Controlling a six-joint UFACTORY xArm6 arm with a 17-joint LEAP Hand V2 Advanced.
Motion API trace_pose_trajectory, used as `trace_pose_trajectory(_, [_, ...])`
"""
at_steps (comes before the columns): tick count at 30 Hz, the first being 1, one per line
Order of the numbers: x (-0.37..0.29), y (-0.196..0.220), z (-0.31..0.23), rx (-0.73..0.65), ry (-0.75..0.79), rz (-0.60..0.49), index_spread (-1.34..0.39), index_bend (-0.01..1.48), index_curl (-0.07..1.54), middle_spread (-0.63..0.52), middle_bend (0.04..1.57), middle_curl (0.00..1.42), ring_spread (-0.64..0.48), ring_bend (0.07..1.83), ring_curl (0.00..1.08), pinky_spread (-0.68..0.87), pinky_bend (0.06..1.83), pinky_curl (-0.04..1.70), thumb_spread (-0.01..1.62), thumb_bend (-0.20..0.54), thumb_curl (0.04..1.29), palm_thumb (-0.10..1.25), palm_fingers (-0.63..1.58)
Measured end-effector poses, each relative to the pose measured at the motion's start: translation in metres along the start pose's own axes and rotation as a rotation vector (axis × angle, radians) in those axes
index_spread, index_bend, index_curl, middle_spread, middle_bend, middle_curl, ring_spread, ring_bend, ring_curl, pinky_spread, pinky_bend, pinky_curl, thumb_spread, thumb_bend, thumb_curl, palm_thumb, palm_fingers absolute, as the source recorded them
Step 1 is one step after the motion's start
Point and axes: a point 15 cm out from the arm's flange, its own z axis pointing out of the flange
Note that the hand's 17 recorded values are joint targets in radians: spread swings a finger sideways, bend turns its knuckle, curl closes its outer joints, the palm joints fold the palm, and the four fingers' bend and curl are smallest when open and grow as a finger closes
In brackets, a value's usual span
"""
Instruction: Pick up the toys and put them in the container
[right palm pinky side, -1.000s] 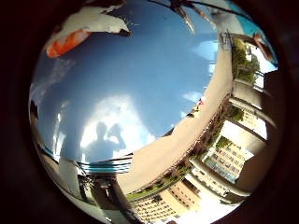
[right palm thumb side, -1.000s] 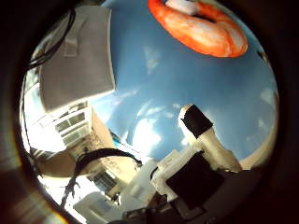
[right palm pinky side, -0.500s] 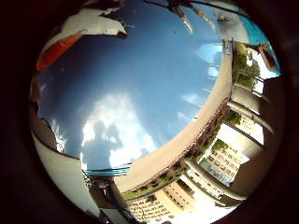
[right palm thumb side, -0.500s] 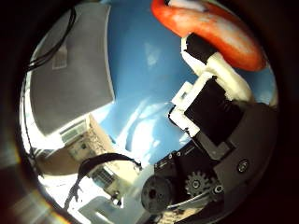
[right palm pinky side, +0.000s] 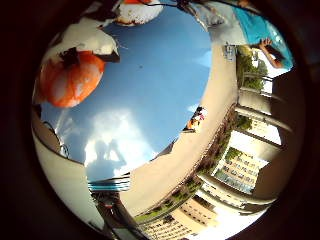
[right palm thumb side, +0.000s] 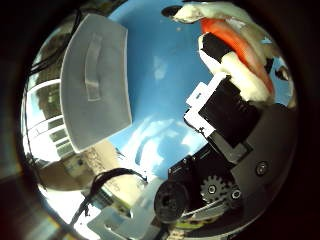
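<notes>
An orange and white soft toy (right palm pinky side: 72, 78) lies on the blue table top (right palm pinky side: 160, 90), close to the palm. In the right thumb side palm view the same toy (right palm thumb side: 243, 47) sits under my hand (right palm thumb side: 232, 112), whose white and black fingers curl down onto it and press against its side. The white container (right palm thumb side: 95, 75) stands on the blue table beside the hand, away from the toy. Nothing shows inside the container from here.
The blue table ends at a tan edge (right palm pinky side: 190, 150). A small colourful object (right palm pinky side: 196, 117) lies by that edge. More white and orange things (right palm pinky side: 130, 12) lie at the far side of the table, and a person in a teal shirt is beyond the edge.
The fingers have curled further in and now lie against the orange toy. The toy fills more of the little finger side view, so it is closer to the palm.
</notes>
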Motion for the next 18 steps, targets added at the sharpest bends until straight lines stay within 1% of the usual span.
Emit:
trace_pose_trajectory(4, [-0.015, 0.003, -0.063, 0.052, -0.029, -0.019, -0.71, 0.66, 0.43, -0.23, 1.15, 0.96, -0.12, 1.37, 0.81, 0.17, 1.61, 0.5, 1.07, -0.011, 0.64, 1.04, 0.93])
trace_pose_trajectory(7, [-0.028, -0.001, -0.126, 0.125, -0.042, -0.044, -0.75, 0.7, 0.49, -0.23, 1.18, 0.99, -0.13, 1.41, 0.83, 0.15, 1.65, 0.54, 1.07, -0.014, 0.67, 1.03, 0.89])
trace_pose_trajectory(10, [-0.061, 0.001, -0.185, 0.192, -0.069, -0.101, -0.77, 0.74, 0.54, -0.23, 1.21, 1.01, -0.13, 1.44, 0.85, 0.14, 1.67, 0.57, 1.08, -0.013, 0.69, 1.02, 0.86])
trace_pose_trajectory(12, [-0.094, 0.002, -0.224, 0.243, -0.083, -0.166, -0.79, 0.76, 0.59, -0.22, 1.24, 1.02, -0.14, 1.46, 0.86, 0.13, 1.69, 0.59, 1.08, -0.014, 0.7, 1.01, 0.83])
trace_pose_trajectory(14, [-0.131, 0.002, -0.243, 0.265, -0.1, -0.229, -0.8, 0.78, 0.63, -0.22, 1.25, 1.03, -0.14, 1.48, 0.87, 0.12, 1.7, 0.61, 1.08, -0.014, 0.72, 1.01, 0.81])
trace_pose_trajectory(18, [-0.217, -0.002, -0.254, 0.285, -0.115, -0.338, -0.82, 0.81, 0.75, -0.22, 1.3, 1.05, -0.14, 1.52, 0.88, 0.11, 1.72, 0.66, 1.09, -0.013, 0.74, 1.0, 0.76])
